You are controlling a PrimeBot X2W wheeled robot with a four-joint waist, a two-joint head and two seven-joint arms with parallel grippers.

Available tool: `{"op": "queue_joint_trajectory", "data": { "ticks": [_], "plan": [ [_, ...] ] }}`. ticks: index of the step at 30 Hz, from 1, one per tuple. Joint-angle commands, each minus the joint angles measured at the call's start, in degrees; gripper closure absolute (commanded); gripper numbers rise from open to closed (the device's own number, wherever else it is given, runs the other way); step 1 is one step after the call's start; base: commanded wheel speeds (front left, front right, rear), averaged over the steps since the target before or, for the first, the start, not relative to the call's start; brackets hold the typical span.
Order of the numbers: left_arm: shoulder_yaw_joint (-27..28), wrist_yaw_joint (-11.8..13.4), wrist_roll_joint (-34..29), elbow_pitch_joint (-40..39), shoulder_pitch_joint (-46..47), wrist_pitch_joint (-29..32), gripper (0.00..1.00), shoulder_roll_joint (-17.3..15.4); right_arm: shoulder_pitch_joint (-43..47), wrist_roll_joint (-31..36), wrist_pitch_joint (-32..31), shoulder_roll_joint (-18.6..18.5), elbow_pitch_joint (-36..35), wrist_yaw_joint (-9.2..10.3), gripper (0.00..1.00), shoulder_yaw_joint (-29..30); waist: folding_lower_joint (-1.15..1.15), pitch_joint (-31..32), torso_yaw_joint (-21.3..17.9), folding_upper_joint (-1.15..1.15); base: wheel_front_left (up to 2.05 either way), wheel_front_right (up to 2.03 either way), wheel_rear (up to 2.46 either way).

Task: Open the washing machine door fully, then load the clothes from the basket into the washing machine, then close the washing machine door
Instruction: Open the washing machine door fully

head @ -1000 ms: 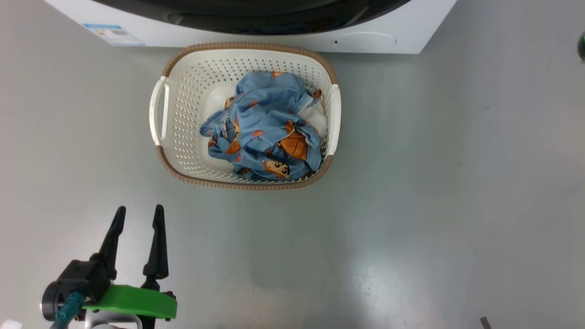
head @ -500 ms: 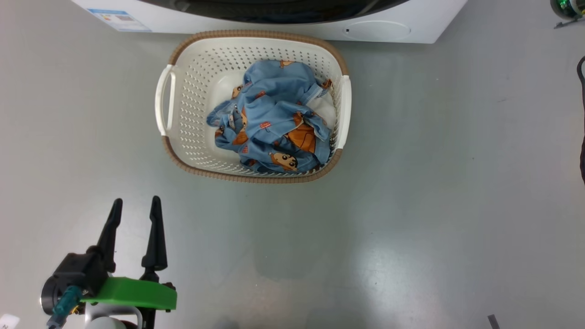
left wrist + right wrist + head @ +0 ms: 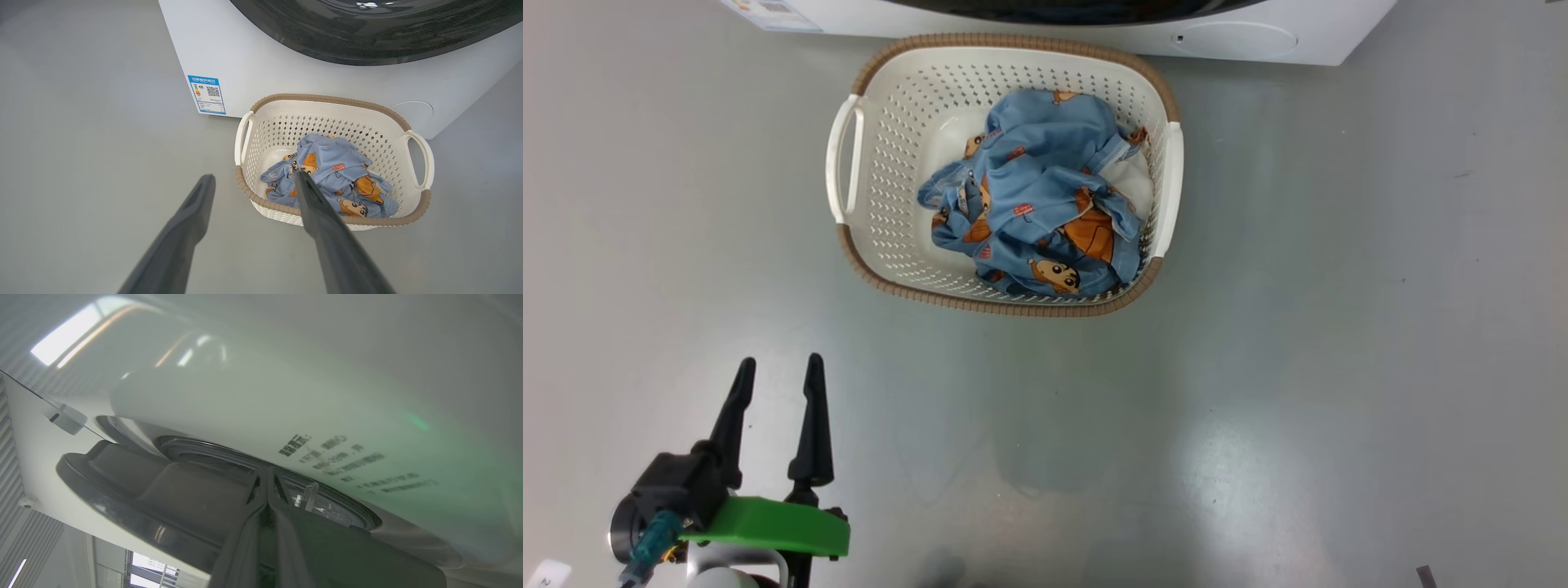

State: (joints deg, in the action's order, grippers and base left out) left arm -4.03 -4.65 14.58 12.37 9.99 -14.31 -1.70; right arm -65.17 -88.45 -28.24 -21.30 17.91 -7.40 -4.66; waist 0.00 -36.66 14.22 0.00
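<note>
A small cream-white perforated plastic basket (image 3: 890, 188) with a brown woven-look rim sits on the grey glossy floor (image 3: 1258, 367). It is right in front of the big white boxy front-loading washing machine (image 3: 253, 69), its far rim almost against the cabinet. Heaped in it, towards the right-hand handle, are the light blue fabric clothes (image 3: 1037, 204) printed with orange-brown cartoon figures, a bit of white showing underneath.

Above the basket curves the wide glossy black rim of the large round washing machine door (image 3: 367, 36). A blue energy label (image 3: 207, 94) is stuck low on the cabinet's left corner, and a round service cap (image 3: 412, 114) sits low on the right.

The left gripper (image 3: 778, 367) hangs over bare floor, well apart from the basket. Its two long dark fingers are spread wide and hold nothing.

The right gripper (image 3: 267, 473) is up at the machine's front with its fingers pressed tight together and nothing between them. Its tips seem to lie at the edge of the dark door rim, though that close view is too blurred to say whether they touch it.
</note>
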Motion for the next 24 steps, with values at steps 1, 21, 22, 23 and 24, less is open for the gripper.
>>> {"op": "queue_joint_trajectory", "data": {
  "ticks": [1, 21, 22, 23, 24],
  "plan": [
    [1.76, 0.68, 0.84, -0.77, -1.15, -0.69, 0.00, -1.18, -0.56, -0.18, -0.48, 0.54, -1.69, -0.09, 1.00, -0.31, 0.00, -0.21, 0.22, 0.00, 0.00, 0.00, 0.00],
    [1.88, 2.61, 3.35, -1.68, -2.04, -0.69, 0.00, -1.18, -2.27, -5.13, -4.44, 3.22, 1.09, -0.09, 1.00, 1.48, 0.00, -0.27, 0.81, 0.00, 0.00, 0.00, 0.00],
    [1.93, 2.63, 3.37, -1.69, -2.12, -0.69, 0.00, -1.18, -2.33, -5.28, -4.78, 3.33, 1.48, -0.09, 1.00, 1.67, 0.00, -0.20, 0.80, 0.00, 0.00, 0.00, 0.00],
    [1.97, 2.63, 3.37, -1.70, -2.17, -0.69, 0.00, -1.18, -2.44, -5.45, -5.13, 3.45, 1.83, -0.09, 1.00, 1.85, 0.00, -0.15, 0.79, 0.00, 0.00, 0.00, 0.00],
    [2.02, 2.62, 3.37, -1.70, -2.22, -0.69, 0.00, -1.18, -2.54, -5.56, -5.65, 3.53, 2.18, -0.09, 1.00, 1.92, 0.00, -0.09, 0.77, 0.00, 0.00, 0.00, 0.00]
  ]
}}
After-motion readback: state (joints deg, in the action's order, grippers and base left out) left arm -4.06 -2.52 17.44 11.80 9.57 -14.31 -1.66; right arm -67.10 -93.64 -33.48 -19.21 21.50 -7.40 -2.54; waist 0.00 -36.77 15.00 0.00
